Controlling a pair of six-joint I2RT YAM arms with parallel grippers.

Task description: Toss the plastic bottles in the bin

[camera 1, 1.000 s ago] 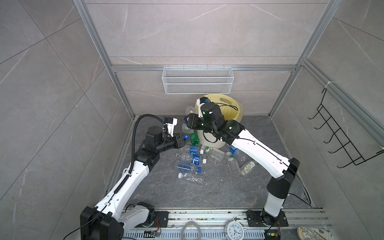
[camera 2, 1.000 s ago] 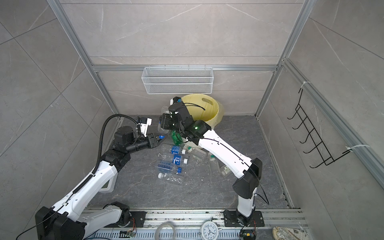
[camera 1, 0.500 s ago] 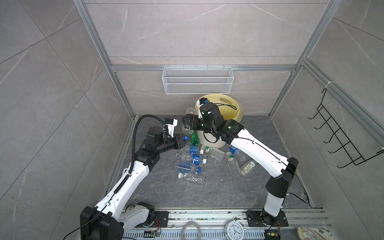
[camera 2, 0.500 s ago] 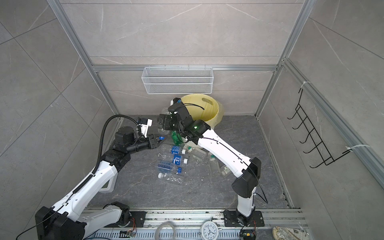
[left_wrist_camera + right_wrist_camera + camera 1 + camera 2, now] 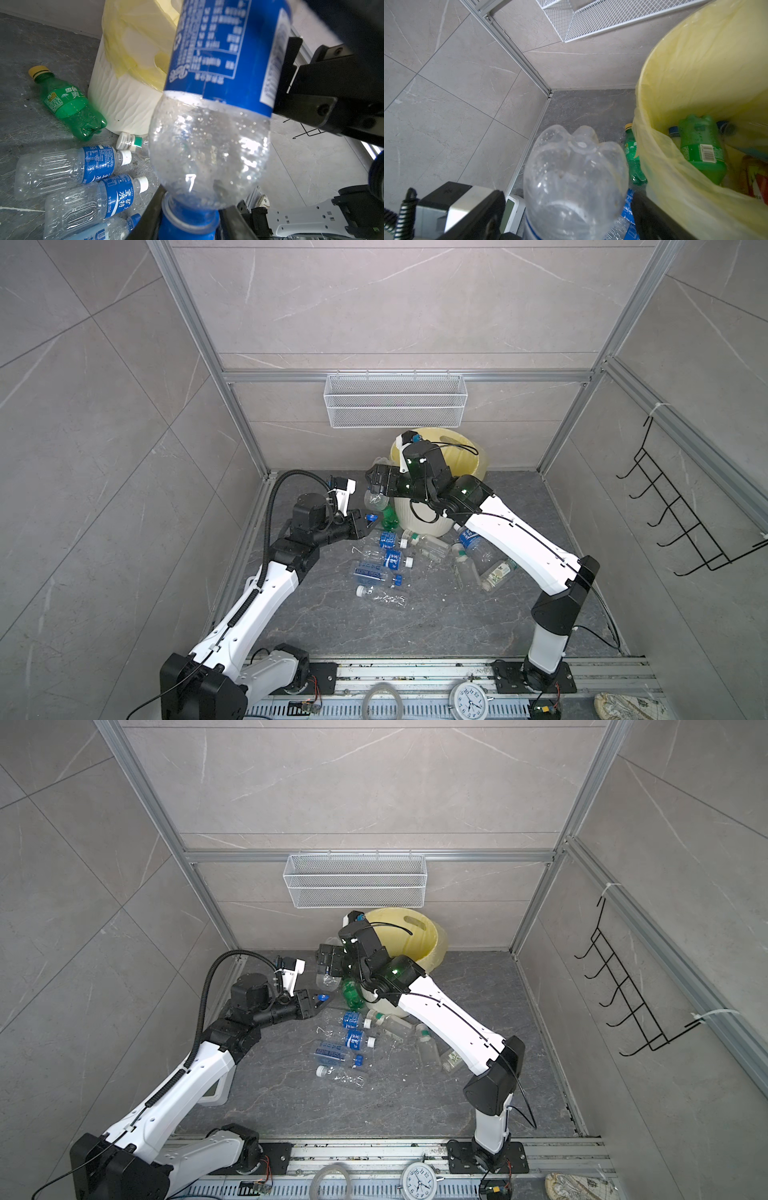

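Top view: right gripper (image 5: 374,488), jaws newly spread around blue-capped bottle (image 5: 375,502) beside bin (image 5: 476,452). Left wrist — left gripper (image 5: 190,208) clamps its cap. Right wrist — bottle base between parted jaws, outside rim; handover pending, likely.

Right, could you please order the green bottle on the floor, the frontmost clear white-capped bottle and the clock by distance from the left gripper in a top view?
From the left gripper, holding a blue-capped bottle:
1. green bottle, right beside it, against the bin.
2. clear white-capped bottle, at the heap's front.
3. clock, by the front rail.
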